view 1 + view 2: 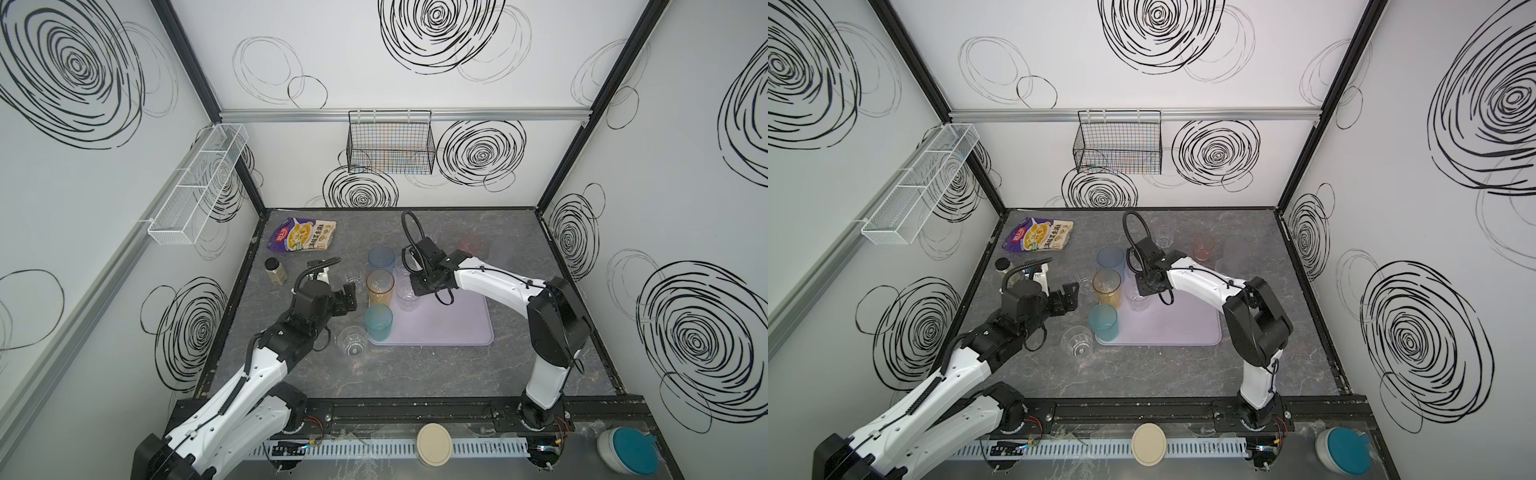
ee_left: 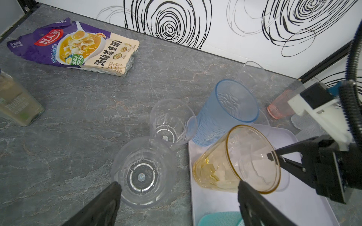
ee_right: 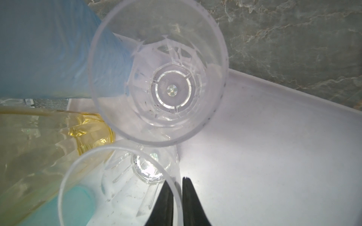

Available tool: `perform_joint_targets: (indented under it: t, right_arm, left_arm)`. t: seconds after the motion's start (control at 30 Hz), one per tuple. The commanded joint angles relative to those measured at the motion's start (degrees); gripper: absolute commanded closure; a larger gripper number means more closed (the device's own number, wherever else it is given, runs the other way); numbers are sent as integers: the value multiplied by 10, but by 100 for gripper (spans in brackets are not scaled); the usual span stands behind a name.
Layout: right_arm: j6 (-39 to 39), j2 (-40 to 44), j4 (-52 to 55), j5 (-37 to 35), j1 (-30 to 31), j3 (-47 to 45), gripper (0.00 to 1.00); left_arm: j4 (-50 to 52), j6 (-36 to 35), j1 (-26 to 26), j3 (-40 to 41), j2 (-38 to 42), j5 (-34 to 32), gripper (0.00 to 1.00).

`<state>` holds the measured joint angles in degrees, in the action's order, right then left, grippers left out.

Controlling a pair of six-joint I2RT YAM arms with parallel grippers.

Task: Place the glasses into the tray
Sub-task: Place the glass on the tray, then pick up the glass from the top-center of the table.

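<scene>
Update: right hand low over the tray
Fingers barely apart, straddling rim of a clear glass standing on the tray, can't tell if pinching; amber glass just beside. Left hand wide open, holding nothing, near a second clear glass on the surface.

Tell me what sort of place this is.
Probably a robot test cell staged as a kitchen counter: swirl-printed panel walls, left arm and right arm on a front rail, tumblers and a lavender tray on a stone-look tabletop.
</scene>
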<state>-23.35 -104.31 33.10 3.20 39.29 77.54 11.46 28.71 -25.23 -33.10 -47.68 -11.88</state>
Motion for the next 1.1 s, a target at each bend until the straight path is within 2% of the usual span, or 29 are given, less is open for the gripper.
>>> perform_joint_targets:
  t: [0.0, 0.13, 0.3, 0.4, 0.5, 0.6, 0.7, 0.87, 1.07]
  right_arm:
    - [-5, 13, 15, 14, -8, 21, 80]
    - [0, 41, 21, 60, -49, 28, 72]
    - [-7, 91, -25, 130, -139, 24, 61]
    - [-35, 99, -83, 134, -185, 8, 55]
    - [-77, 92, -149, 142, -224, 2, 51]
    - [-103, 65, -186, 116, -245, 22, 48]
    - [-103, 12, -181, 97, -253, 72, 47]
    - [-96, -85, -129, 83, -253, 169, 45]
    - [-85, -157, -121, 78, -252, 224, 45]
  left_arm:
    - [-28, -3, -3, -1, 2, -11, 4]
    - [-21, -7, -5, -11, 2, -1, 4]
    - [-13, -36, -29, -33, 0, -6, 4]
    - [-12, -62, -70, -51, -23, -36, 4]
    - [-12, -81, -138, -71, -55, -80, 4]
    - [-18, -90, -191, -84, -78, -111, 4]
    - [-34, -92, -218, -83, -88, -125, 4]
    - [-44, -85, -221, -64, -81, -133, 4]
    - [-44, -86, -219, -46, -71, -147, 4]
